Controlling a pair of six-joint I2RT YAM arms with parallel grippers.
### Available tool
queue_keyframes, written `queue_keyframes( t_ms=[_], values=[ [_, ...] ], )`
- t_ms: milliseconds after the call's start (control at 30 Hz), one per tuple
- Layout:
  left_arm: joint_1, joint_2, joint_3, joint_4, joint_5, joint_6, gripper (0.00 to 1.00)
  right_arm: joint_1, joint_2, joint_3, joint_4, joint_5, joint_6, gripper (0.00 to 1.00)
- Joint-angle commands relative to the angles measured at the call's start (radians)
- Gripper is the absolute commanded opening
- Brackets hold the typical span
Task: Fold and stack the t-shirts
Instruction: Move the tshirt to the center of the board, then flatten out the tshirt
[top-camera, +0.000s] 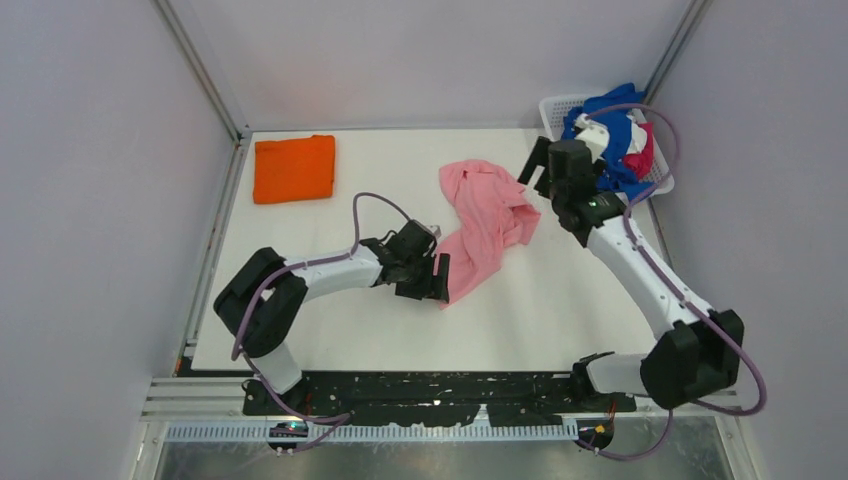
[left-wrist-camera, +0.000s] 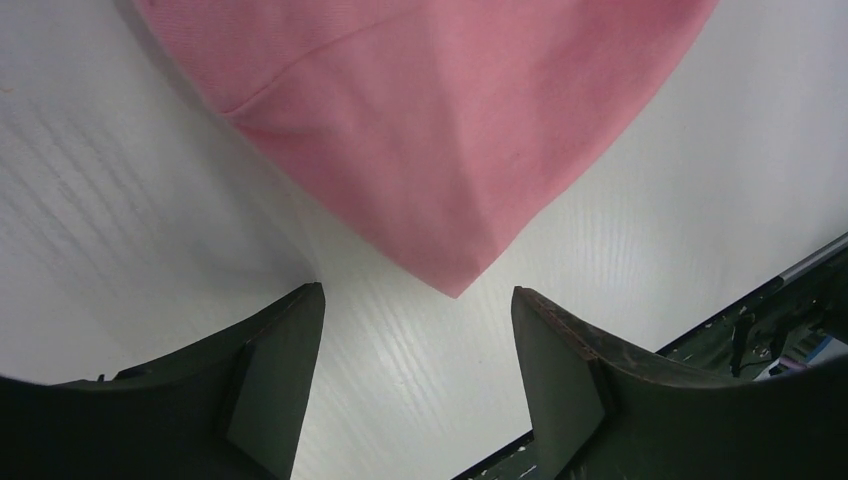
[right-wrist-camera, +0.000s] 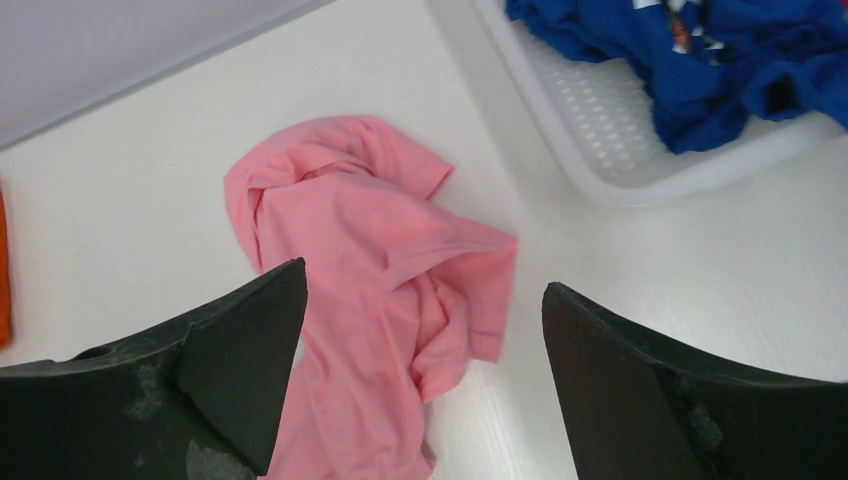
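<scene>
A light pink t-shirt (top-camera: 485, 222) lies crumpled in a long heap mid-table; it also shows in the right wrist view (right-wrist-camera: 370, 290). Its near corner (left-wrist-camera: 455, 270) points between my left fingers. My left gripper (top-camera: 437, 279) is open and empty, low over the table just short of that corner. My right gripper (top-camera: 538, 168) is open and empty, hovering above the shirt's far right side. A folded orange t-shirt (top-camera: 294, 168) lies at the far left. Royal blue (top-camera: 603, 120), magenta (top-camera: 641, 158) and white (top-camera: 594, 135) shirts are piled in the basket.
The white slatted basket (top-camera: 556, 110) stands at the far right corner; its rim shows in the right wrist view (right-wrist-camera: 600, 170). Grey walls enclose the table. The black base rail (top-camera: 440, 395) runs along the near edge.
</scene>
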Motion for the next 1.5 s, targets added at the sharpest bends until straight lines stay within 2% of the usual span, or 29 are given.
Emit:
queue_keyframes(
  t_ms=[0, 100, 200, 267, 467, 567, 667, 733, 767, 800, 900, 967, 1167, 1300, 1467],
  values=[
    [-0.044, 0.037, 0.066, -0.042, -0.061, -0.025, 0.7, -0.078, -0.165, -0.168, 0.077, 0.037, 0.064, 0.96],
    [-0.073, 0.056, 0.087, -0.057, -0.084, -0.039, 0.66, -0.112, -0.274, -0.25, 0.078, 0.052, 0.068, 0.96],
    [-0.103, 0.083, 0.139, -0.145, -0.161, -0.056, 0.61, -0.136, -0.351, -0.314, 0.075, 0.085, 0.062, 0.96],
    [-0.125, 0.104, 0.171, -0.209, -0.22, -0.061, 0.59, -0.143, -0.381, -0.338, 0.072, 0.103, 0.055, 0.95],
    [-0.163, 0.154, 0.226, -0.256, -0.249, -0.075, 0.58, -0.155, -0.414, -0.382, 0.065, 0.117, 0.045, 0.95],
    [-0.167, 0.191, 0.281, -0.285, -0.252, -0.074, 0.53, -0.159, -0.417, -0.39, 0.061, 0.106, 0.041, 0.95],
    [-0.179, 0.218, 0.317, -0.308, -0.262, -0.072, 0.39, -0.163, -0.421, -0.397, 0.052, 0.115, 0.036, 0.95],
    [-0.18, 0.235, 0.335, -0.323, -0.265, -0.065, 0.22, -0.169, -0.428, -0.399, 0.046, 0.116, 0.034, 0.95],
    [-0.178, 0.243, 0.344, -0.338, -0.276, -0.069, 0.08, -0.17, -0.434, -0.405, 0.043, 0.112, 0.035, 0.95],
    [-0.173, 0.249, 0.353, -0.353, -0.286, -0.074, 0.0, -0.174, -0.437, -0.409, 0.041, 0.107, 0.034, 0.95],
    [-0.138, 0.21, 0.322, -0.343, -0.305, -0.093, 0.0, -0.182, -0.452, -0.43, 0.024, 0.072, 0.03, 0.95],
    [-0.082, 0.112, 0.246, -0.286, -0.286, -0.105, 0.0, -0.19, -0.455, -0.437, 0.001, 0.028, 0.02, 0.95],
    [0.177, -0.181, 0.025, -0.204, -0.251, -0.097, 0.0, -0.202, -0.425, -0.458, -0.065, -0.15, -0.02, 0.96],
    [0.297, -0.332, -0.045, -0.228, -0.27, -0.064, 0.0, -0.201, -0.361, -0.464, -0.092, -0.247, -0.017, 0.98],
    [0.326, -0.438, -0.081, -0.242, -0.255, -0.049, 0.0, -0.18, -0.268, -0.479, -0.051, -0.39, 0.016, 0.94]
  ],
)
